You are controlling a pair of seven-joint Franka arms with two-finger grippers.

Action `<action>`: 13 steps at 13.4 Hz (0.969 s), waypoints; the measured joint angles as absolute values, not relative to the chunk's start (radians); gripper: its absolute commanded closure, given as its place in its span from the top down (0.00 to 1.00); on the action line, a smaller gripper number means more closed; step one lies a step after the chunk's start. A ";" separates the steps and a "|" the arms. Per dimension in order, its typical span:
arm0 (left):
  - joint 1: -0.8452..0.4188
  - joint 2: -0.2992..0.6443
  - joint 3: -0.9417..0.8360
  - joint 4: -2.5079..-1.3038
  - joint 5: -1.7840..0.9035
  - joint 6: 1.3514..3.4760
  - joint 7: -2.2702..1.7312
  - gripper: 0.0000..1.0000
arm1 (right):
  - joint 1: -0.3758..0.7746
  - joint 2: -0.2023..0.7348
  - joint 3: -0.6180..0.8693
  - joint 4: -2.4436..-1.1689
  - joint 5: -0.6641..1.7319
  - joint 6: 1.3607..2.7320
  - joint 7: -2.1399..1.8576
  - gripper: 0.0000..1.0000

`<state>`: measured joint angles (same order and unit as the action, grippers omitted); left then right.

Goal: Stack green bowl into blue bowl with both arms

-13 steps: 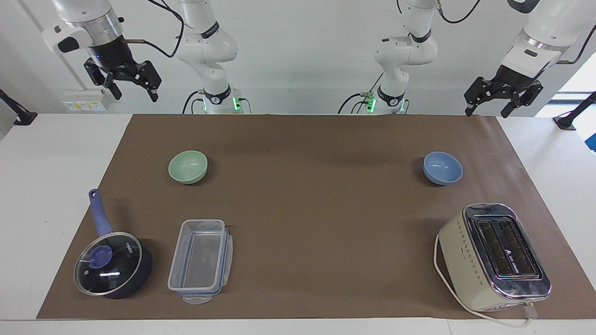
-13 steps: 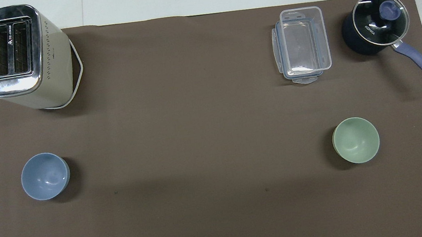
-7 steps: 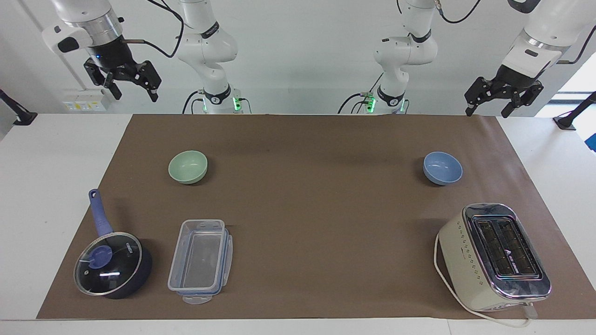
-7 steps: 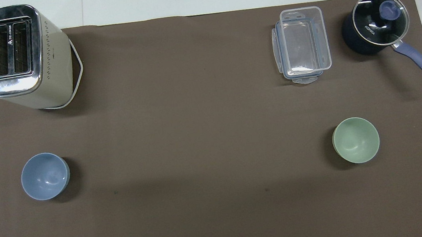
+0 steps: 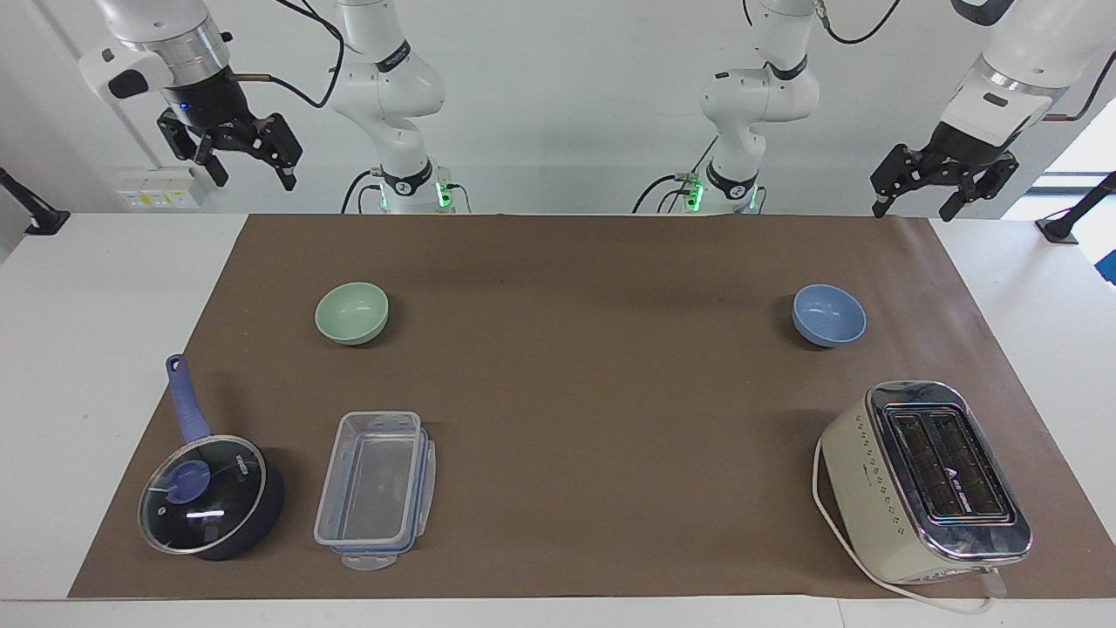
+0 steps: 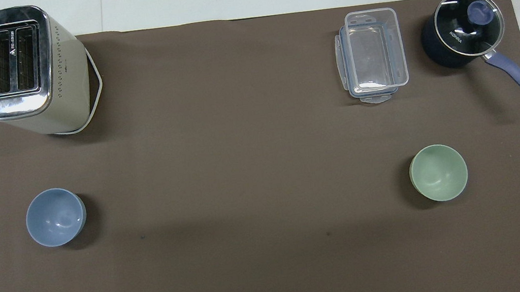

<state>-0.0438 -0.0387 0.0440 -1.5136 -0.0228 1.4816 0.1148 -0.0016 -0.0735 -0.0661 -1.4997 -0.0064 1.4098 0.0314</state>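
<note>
Mint-green bowl (image 5: 351, 312) sits below the spread-fingered right gripper (image 5: 234, 155), saucepan (image 5: 212, 494) beside; blue bowl (image 5: 828, 315) below the spread-fingered left gripper (image 5: 940, 179), near the toaster (image 5: 924, 480).

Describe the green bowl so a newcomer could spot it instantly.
Start at the brown mat, at the right arm's end. Nearer the robots than the clear plastic container sits the green bowl, alone and upright. It is pale mint; the matching blue bowl sits at the left arm's end.

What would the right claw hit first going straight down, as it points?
The right claw would likely meet the brown mat, missing the green bowl; depth is unclear.
</note>
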 measured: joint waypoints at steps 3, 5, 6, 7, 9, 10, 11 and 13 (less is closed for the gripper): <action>-0.043 -0.045 0.045 -1.523 -0.023 1.486 0.118 1.00 | -0.002 -0.074 -0.066 -1.500 -0.006 1.410 0.031 1.00; -0.043 -0.049 0.045 -1.526 -0.023 1.487 0.119 1.00 | -0.002 -0.074 -0.066 -1.500 -0.006 1.410 0.031 1.00; -0.043 -0.049 0.046 -1.528 -0.023 1.487 0.119 1.00 | -0.002 -0.074 -0.066 -1.500 -0.006 1.410 0.031 1.00; -0.043 -0.050 0.046 -1.531 -0.023 1.487 0.119 1.00 | -0.002 -0.074 -0.066 -1.500 -0.006 1.410 0.031 1.00; -0.037 -0.052 0.047 -1.539 -0.023 1.491 0.120 1.00 | -0.002 -0.074 -0.066 -1.500 -0.006 1.410 0.031 1.00; -0.033 -0.052 0.047 -1.545 -0.023 1.495 0.122 1.00 | -0.002 -0.074 -0.066 -1.500 -0.006 1.410 0.031 1.00; -0.032 -0.053 0.047 -1.552 -0.027 1.498 0.128 1.00 | -0.002 -0.074 -0.066 -1.501 -0.006 1.410 0.031 1.00; -0.027 -0.055 0.048 -1.570 -0.039 1.499 0.164 1.00 | -0.002 -0.074 -0.066 -1.501 -0.006 1.410 0.031 1.00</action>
<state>-0.0273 -0.0552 0.0481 -1.5701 -0.0390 1.4994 0.1635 -0.0016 -0.0739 -0.0661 -1.5015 -0.0064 1.4096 0.0314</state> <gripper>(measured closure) 0.000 0.000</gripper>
